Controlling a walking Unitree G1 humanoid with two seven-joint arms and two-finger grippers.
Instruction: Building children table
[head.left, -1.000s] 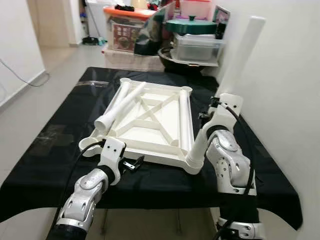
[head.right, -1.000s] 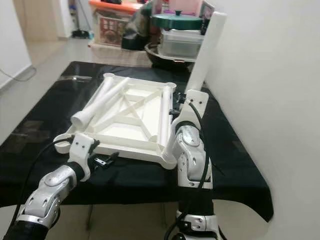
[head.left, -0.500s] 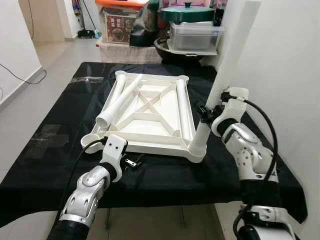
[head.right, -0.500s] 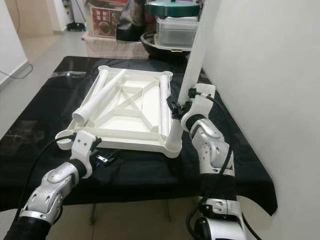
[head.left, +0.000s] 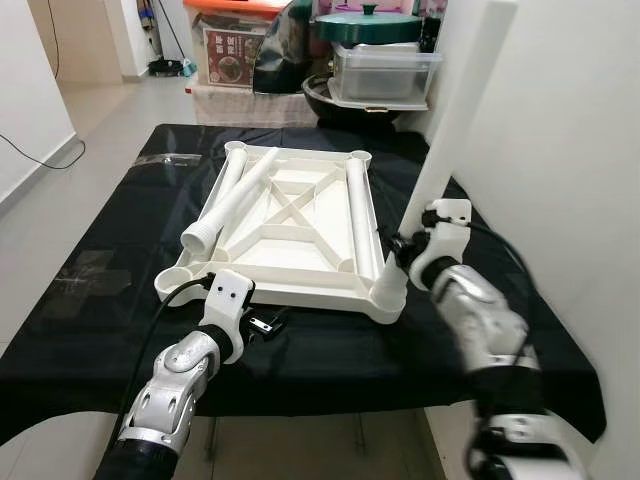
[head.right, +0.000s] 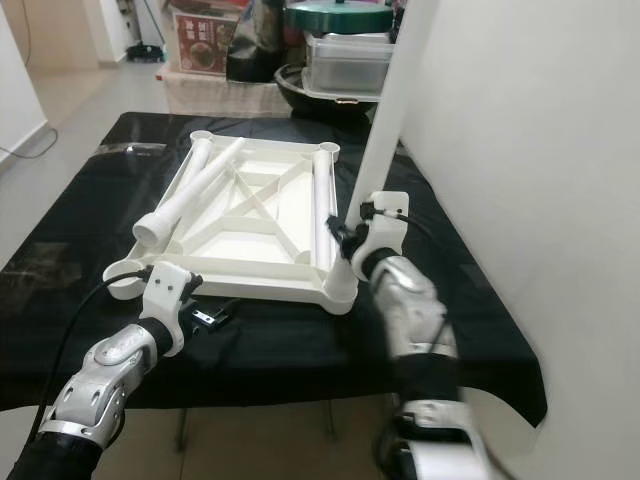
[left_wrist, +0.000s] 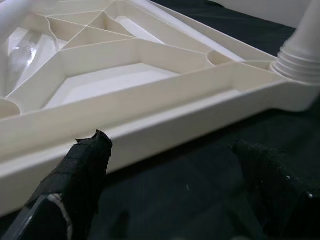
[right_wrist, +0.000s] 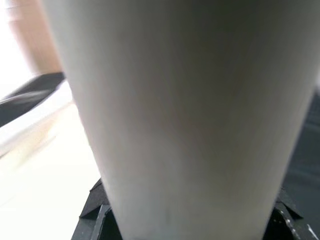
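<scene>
A white children's table top (head.left: 300, 296) lies upside down on the black-covered table (head.left: 100, 290). One white leg (head.left: 452, 130) stands in its near right corner socket (head.left: 388, 292), leaning slightly right. My right gripper (head.left: 399, 246) is shut on this leg low down; in the right wrist view the leg (right_wrist: 175, 115) sits between the black fingers (right_wrist: 97, 202). Two loose legs (head.left: 228, 195) lie crossed on the top's left side, and another leg (head.left: 362, 205) lies along its right. My left gripper (left_wrist: 175, 165) is open, just before the top's front rim (left_wrist: 165, 127), holding nothing.
A white wall (head.left: 580, 150) runs close along the right of the table. Behind the table stand plastic storage boxes (head.left: 385, 75), a green-lidded pot (head.left: 375, 25) and an orange-lidded bin (head.left: 240, 45). Tiled floor (head.left: 50, 190) lies to the left.
My right arm's elbow has swung out to the right and down, its gripper staying on the upright leg. The head camera has shifted. My left gripper has stayed by the front rim.
</scene>
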